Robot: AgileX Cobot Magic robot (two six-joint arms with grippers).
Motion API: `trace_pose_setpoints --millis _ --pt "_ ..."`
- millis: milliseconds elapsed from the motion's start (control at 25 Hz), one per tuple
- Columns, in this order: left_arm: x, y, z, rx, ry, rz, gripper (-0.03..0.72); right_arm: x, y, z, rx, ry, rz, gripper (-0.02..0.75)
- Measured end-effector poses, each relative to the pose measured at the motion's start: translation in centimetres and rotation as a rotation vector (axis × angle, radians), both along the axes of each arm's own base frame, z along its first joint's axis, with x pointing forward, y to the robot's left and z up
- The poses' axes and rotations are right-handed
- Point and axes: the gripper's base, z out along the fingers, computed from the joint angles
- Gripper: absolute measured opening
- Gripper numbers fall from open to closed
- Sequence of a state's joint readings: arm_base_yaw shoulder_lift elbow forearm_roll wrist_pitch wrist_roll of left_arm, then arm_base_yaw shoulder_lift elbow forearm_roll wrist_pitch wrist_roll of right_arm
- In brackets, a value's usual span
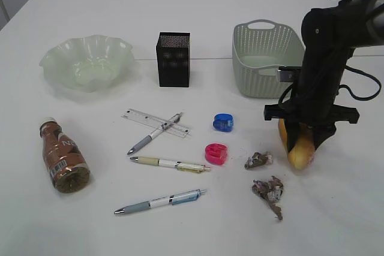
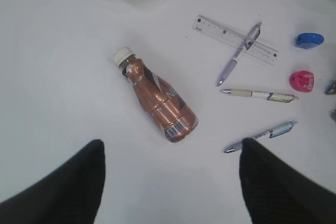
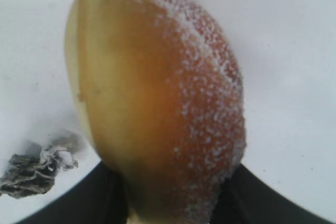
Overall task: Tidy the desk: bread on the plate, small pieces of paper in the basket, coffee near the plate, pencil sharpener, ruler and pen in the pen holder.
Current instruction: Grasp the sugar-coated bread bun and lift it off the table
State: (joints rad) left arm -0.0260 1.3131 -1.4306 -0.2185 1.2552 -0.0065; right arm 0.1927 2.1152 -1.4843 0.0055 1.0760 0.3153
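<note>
right wrist view: right gripper (image 3: 173, 203) clamped around bread (image 3: 157, 93) on the counter (image 3: 294, 51), paper scrap (image 3: 34, 169) lower left; left gripper (image 2: 170, 182) wide above coffee (image 2: 157, 100).

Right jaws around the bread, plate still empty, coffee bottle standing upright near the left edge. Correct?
One thing is off: the coffee bottle lies on its side on the desk, not upright, as the left wrist view shows. The rest holds: the right gripper has its jaws around the bread and the plate is empty.
</note>
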Motion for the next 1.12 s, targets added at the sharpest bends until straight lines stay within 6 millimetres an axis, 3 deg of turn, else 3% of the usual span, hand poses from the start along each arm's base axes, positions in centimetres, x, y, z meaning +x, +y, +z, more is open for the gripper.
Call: trace_pose_setpoints --millis 520,840,1120 --pt "0.0 -0.1 0.0 -0.006 0.000 -0.001 0.565 -0.6 -0.1 0.3 -0.008 0.056 0.037 0.270" --pt "0.0 -0.5 0.1 -0.062 0.002 -0.013 0.563 -1.7 0.0 6.1 0.022 -0.060 0.135 0.267" --pt "-0.1 -1.1 0.3 -0.128 0.003 -0.027 0.562 -4.0 2.7 11.8 0.110 -0.202 0.289 0.267"
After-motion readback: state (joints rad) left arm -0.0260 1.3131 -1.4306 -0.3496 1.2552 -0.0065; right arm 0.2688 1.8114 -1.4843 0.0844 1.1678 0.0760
